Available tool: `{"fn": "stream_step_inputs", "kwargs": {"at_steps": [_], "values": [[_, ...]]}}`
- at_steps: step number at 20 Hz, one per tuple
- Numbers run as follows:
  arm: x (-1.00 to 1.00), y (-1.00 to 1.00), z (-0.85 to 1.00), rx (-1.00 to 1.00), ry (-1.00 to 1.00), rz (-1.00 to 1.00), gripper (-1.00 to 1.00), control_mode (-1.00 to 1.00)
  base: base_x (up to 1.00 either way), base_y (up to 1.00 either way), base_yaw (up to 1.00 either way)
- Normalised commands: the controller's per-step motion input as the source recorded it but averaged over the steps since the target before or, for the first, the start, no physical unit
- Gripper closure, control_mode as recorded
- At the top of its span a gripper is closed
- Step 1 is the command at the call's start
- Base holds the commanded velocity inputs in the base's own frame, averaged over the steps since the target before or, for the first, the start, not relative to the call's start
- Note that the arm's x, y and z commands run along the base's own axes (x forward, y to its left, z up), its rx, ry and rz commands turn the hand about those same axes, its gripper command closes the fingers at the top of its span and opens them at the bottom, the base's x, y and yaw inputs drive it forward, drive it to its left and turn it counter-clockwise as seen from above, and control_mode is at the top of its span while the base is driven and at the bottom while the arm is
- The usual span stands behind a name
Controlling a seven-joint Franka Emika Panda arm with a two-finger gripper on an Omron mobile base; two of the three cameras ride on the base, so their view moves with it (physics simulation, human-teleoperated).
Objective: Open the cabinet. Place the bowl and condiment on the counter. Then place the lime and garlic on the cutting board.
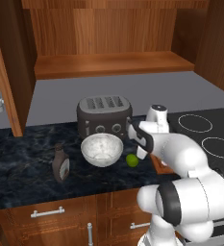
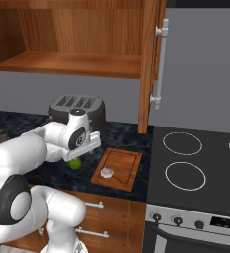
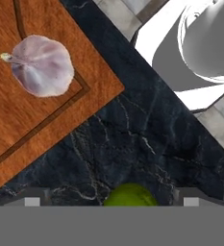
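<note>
The dark marbled counter point(image 1: 22, 158) carries a toaster point(image 1: 104, 115), with bowl point(image 1: 102, 150), bottle point(image 1: 60, 164), lime point(image 1: 132, 160) and cutting board point(image 2: 119, 168) in front of it.

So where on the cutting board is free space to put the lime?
The cutting board is bare except for the garlic near its front left corner; the half toward the stove is free. Left of the board, the lime, gripper and bowl crowd the counter.

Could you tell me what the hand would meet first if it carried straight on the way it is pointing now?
Most likely the lime, which sits between the open hand's fingertips in the hand view, on the counter beside the cutting board. Depth is hard to judge.
</note>
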Motion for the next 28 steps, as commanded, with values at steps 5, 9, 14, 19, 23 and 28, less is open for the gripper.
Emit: {"fn": "stream_step_inputs", "kwargs": {"at_steps": [5, 9, 14, 19, 23, 28], "values": [[-0.03, 0.33, 0.0, 0.01, 0.01, -0.02, -1.0, -1.0, 0.0, 0.0, 0.0], [0.0, 0.32, -0.01, 0.0, 0.0, -0.02, -1.0, -1.0, 0.0, 0.0, 0.0], [0.04, 0.17, -0.12, 0.0, 0.0, -0.02, -1.0, -1.0, 0.0, 0.0, 0.0], [0.19, 0.01, -0.15, 0.0, 0.0, -0.05, -1.0, -1.0, 0.0, 0.0, 0.0], [0.18, 0.0, -0.12, 0.0, 0.0, -0.06, -1.0, -1.0, 0.0, 0.0, 0.0], [0.01, 0.23, -0.09, 0.0, 0.0, -0.06, -1.0, -1.0, 0.0, 0.0, 0.0]]}}
